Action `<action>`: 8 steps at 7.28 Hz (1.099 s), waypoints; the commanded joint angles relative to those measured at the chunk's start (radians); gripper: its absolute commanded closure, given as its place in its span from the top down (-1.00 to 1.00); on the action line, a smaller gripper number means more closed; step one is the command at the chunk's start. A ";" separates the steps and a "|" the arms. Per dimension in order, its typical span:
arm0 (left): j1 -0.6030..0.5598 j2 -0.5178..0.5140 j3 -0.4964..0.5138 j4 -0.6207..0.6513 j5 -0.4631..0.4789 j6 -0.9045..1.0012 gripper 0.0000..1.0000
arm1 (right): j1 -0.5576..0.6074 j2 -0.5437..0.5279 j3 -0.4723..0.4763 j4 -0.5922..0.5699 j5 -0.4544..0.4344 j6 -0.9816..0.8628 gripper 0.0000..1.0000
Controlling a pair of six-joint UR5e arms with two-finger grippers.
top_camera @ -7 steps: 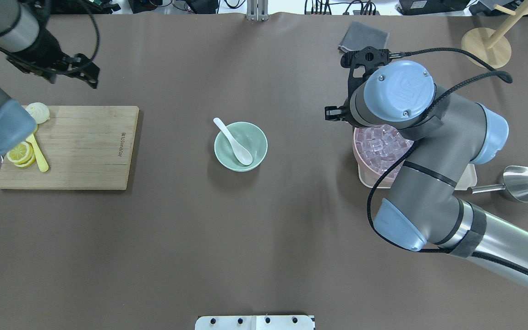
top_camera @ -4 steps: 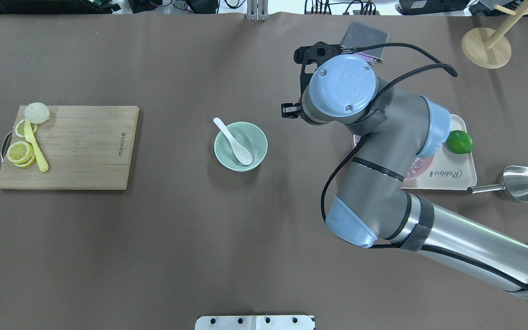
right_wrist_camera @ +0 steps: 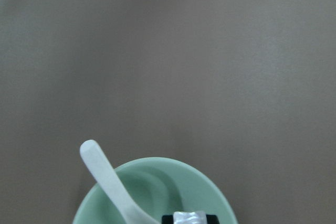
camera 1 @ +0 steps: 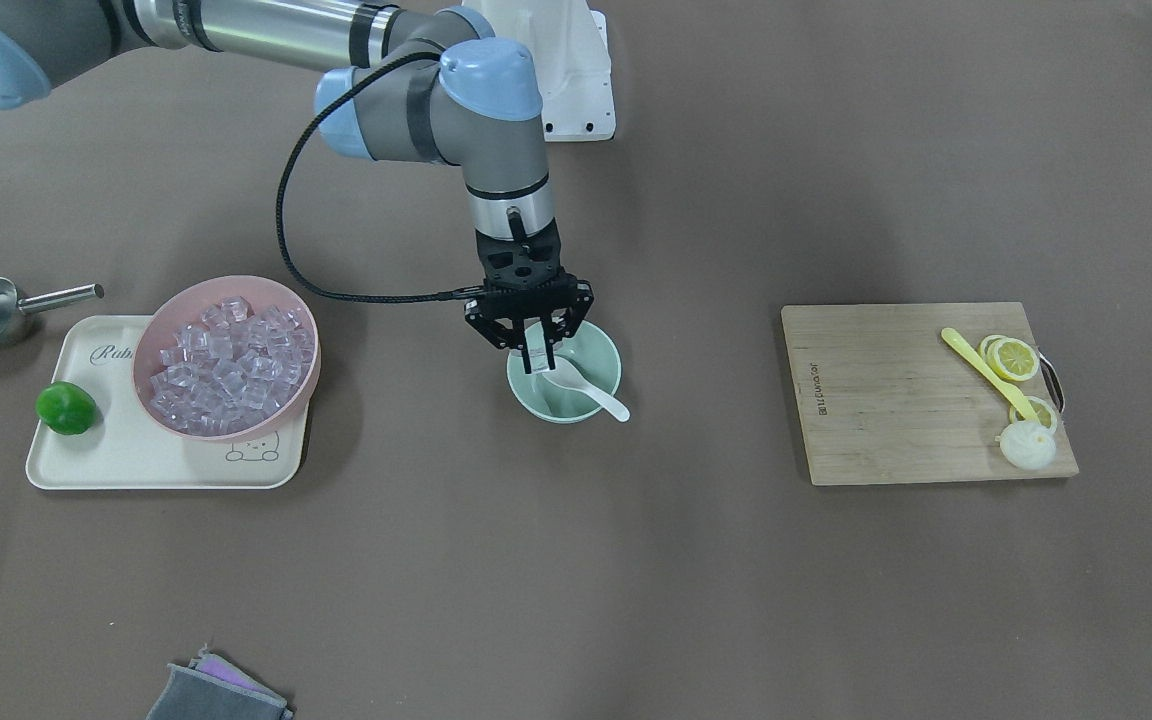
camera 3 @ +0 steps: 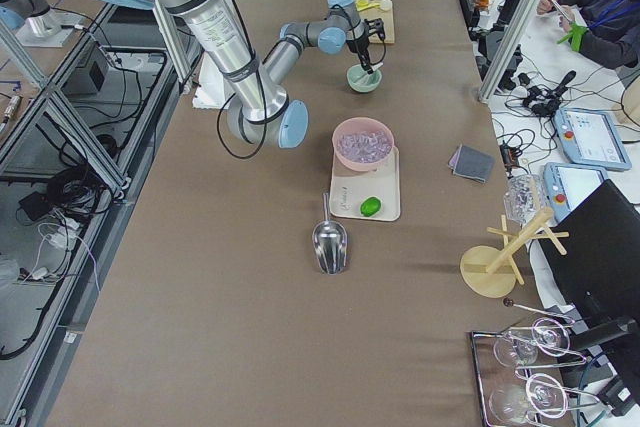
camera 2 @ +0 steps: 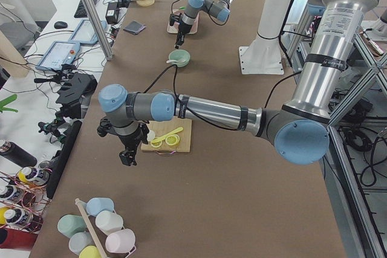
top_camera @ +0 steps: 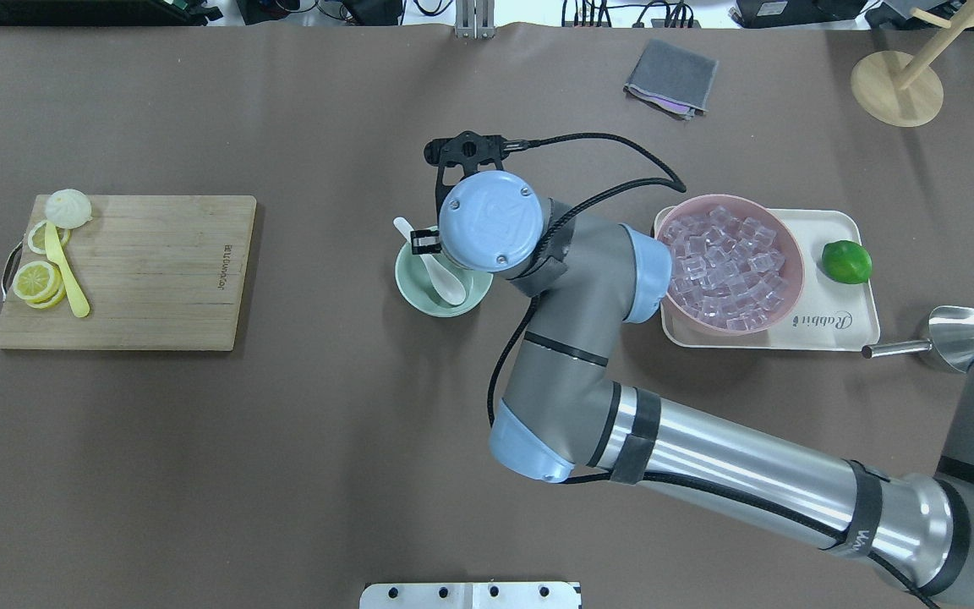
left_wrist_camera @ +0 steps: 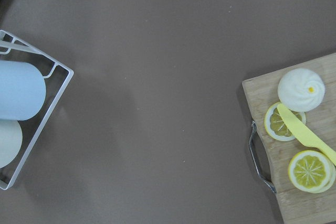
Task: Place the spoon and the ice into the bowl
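The mint-green bowl stands mid-table, and the white spoon lies in it with its handle over the rim. Both show in the overhead view, bowl and spoon, and in the right wrist view, bowl and spoon. My right gripper hangs just above the bowl, shut on one clear ice cube. In the overhead view its wrist hides the fingers. My left gripper shows only in the exterior left view, beyond the cutting board's end; it is open.
A pink bowl of ice cubes and a lime sit on a cream tray. A metal scoop, a grey cloth and a wooden cutting board with lemon slices, a bun and a yellow utensil also lie on the table.
My right arm has swung left from over the pink bowl to over the mint-green bowl. My left arm has left the overhead view.
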 commanded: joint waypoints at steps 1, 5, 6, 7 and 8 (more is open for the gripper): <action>-0.016 0.002 0.019 -0.003 0.001 0.005 0.97 | -0.055 0.045 -0.089 0.012 -0.038 0.017 -1.00; -0.026 0.064 -0.031 -0.005 -0.005 0.003 0.97 | -0.086 0.041 -0.024 0.015 -0.152 0.049 1.00; -0.032 0.084 -0.037 -0.005 -0.005 0.003 0.97 | -0.080 0.039 0.048 -0.008 -0.235 0.048 1.00; -0.047 0.088 -0.037 -0.006 -0.005 0.003 0.97 | -0.082 0.035 0.131 -0.116 -0.266 0.043 1.00; -0.076 0.090 -0.025 0.015 -0.005 -0.008 0.97 | -0.082 0.012 0.197 -0.156 -0.288 0.022 1.00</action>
